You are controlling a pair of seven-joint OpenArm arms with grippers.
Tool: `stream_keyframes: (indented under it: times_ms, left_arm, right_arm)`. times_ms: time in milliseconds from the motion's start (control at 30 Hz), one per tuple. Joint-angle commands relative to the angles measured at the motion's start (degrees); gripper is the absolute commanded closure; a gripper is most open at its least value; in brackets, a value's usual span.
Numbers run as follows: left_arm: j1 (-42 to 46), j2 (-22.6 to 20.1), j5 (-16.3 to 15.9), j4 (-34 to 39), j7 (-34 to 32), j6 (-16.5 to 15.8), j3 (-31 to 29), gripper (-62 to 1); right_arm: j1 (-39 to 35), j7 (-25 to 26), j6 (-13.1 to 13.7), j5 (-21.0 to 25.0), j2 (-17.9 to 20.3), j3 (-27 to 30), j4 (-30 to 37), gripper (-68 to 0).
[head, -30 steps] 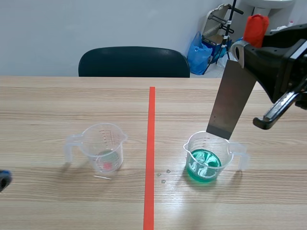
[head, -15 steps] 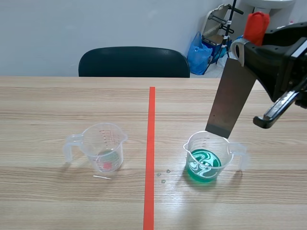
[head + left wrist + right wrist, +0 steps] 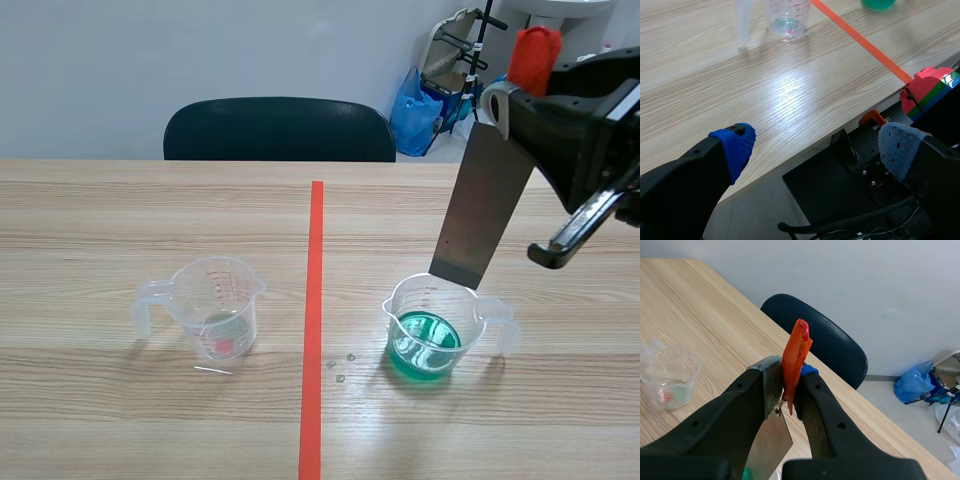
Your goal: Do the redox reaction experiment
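While my right gripper [image 3: 787, 385] is clamped on the top of the plate [image 3: 480, 210] - with an orange-red tab [image 3: 796, 352] pinched in alongside it - I read this as the dipping step, with the metal about to go into the solution. The plate hangs tilted from the fingers, its lower edge at about rim height over the far side of the beaker [image 3: 497, 322], and it looks clear of the green liquid [image 3: 425, 345].

The next move calls for a straight, slow descent so the lower edge enters the mouth without knocking the rim. The beaker is light plastic and I judge it would slide or tip at a nudge. I would square the plate over the opening first.

My left gripper [image 3: 817, 145] hangs wide apart and empty, off the near edge of the table, well away from the work. The second beaker [image 3: 213, 305] stands across the tape [image 3: 315, 300], with a little pale greenish liquid and a pinkish-red spot at its bottom.

From the scene camera I cannot tell whether the plate's edge is truly over the opening or just behind it. The right wrist camera cuts off the plate's lower part and shows only a sliver of green, so there is no check from there. What the tab is I cannot make out, nor what the small specks [image 3: 340, 368] beside the tape are.
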Motion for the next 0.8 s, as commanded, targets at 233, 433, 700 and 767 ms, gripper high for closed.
stream_keyframes:
  times_ms: [233, 433, 700, 767]
  left_arm:
    - [0.1, 0.2, -0.2, 0.5, -0.1, -0.1, 0.0, -54.3]
    - [0.1, 0.2, -0.2, 0.5, -0.2, -0.1, 0.0, -55.5]
    - [0.1, 0.2, -0.2, 0.5, -0.2, -0.1, 0.0, -55.8]
    - [0.1, 0.2, -0.2, 0.5, -0.2, -0.1, 0.0, -56.8]
  right_arm:
    - [0.7, 0.9, -0.4, 0.8, 0.8, 0.7, 1.3, -1.9]
    - [0.7, 0.9, -0.4, 0.8, 0.8, 0.7, 1.3, -2.0]
    - [0.7, 0.9, -0.4, 0.8, 0.8, 0.7, 1.3, -2.0]
    - [0.7, 0.9, -0.4, 0.8, 0.8, 0.7, 1.3, -2.0]
